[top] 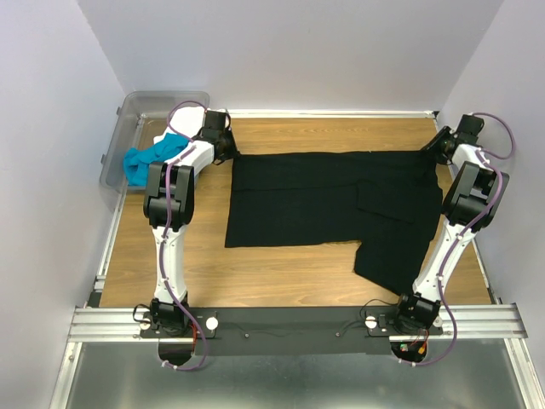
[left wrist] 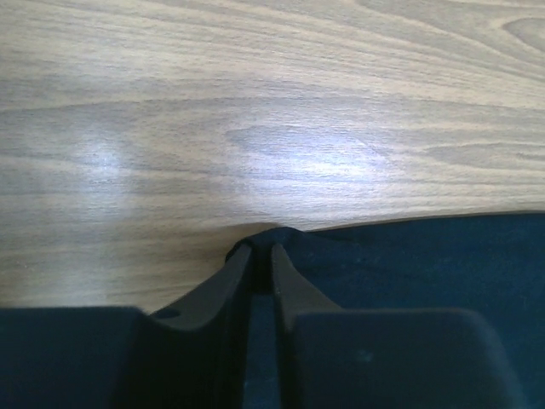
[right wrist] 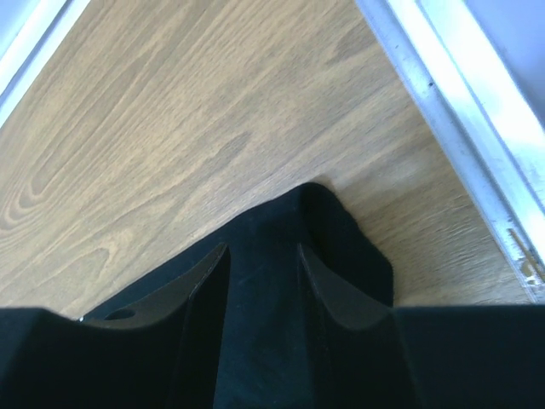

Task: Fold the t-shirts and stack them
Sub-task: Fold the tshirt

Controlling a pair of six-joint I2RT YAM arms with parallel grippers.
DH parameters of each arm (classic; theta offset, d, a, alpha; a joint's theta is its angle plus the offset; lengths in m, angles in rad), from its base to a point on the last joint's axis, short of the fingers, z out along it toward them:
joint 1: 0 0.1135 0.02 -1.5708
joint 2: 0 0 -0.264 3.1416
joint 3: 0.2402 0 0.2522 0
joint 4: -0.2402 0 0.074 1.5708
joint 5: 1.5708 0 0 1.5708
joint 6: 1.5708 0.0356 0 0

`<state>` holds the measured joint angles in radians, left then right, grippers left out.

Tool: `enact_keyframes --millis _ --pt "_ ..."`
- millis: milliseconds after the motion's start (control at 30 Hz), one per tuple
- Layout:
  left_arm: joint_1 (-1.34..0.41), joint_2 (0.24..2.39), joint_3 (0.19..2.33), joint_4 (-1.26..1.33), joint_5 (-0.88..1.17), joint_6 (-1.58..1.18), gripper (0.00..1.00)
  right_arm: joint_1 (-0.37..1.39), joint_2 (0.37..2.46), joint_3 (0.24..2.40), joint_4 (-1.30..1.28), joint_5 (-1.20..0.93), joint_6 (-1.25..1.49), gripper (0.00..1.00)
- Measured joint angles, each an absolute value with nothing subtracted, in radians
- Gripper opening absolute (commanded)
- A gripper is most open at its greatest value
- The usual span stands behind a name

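Note:
The large black t-shirt lies spread flat on the wooden table, one part hanging toward the near right. My left gripper is at its far left corner. In the left wrist view the left gripper has its fingers pinched together on the bunched edge of the black t-shirt. My right gripper is at the far right corner. In the right wrist view the right gripper stands open, its fingers astride the black t-shirt's corner. A turquoise t-shirt and a white one lie in the bin.
A clear plastic bin stands at the far left of the table. An aluminium rail borders the table just right of my right gripper. Grey walls close in the back and both sides.

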<state>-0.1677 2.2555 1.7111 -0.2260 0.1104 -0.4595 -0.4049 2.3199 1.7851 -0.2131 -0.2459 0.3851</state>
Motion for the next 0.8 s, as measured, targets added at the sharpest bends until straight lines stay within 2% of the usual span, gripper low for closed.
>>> enact_keyframes --millis 33,67,200,633,800 --pt "-0.168 2.255 1.711 -0.226 0.110 -0.460 0.12 -0.405 2.320 1.791 -0.216 -0.238 0.383 0.45" --pt "-0.168 2.255 1.711 -0.226 0.110 -0.458 0.06 -0.405 2.320 1.796 -0.218 -0.230 0.381 0.45" --pt "-0.168 2.255 1.711 -0.227 0.109 -0.454 0.00 -0.405 2.320 1.821 -0.221 -0.199 0.367 0.45" --pt "-0.168 2.255 1.723 -0.234 0.109 -0.438 0.00 -0.405 2.333 1.889 -0.222 -0.150 0.342 0.43" --pt "-0.168 2.256 1.734 -0.235 0.108 -0.434 0.00 -0.405 2.364 1.892 -0.222 -0.150 0.340 0.40"
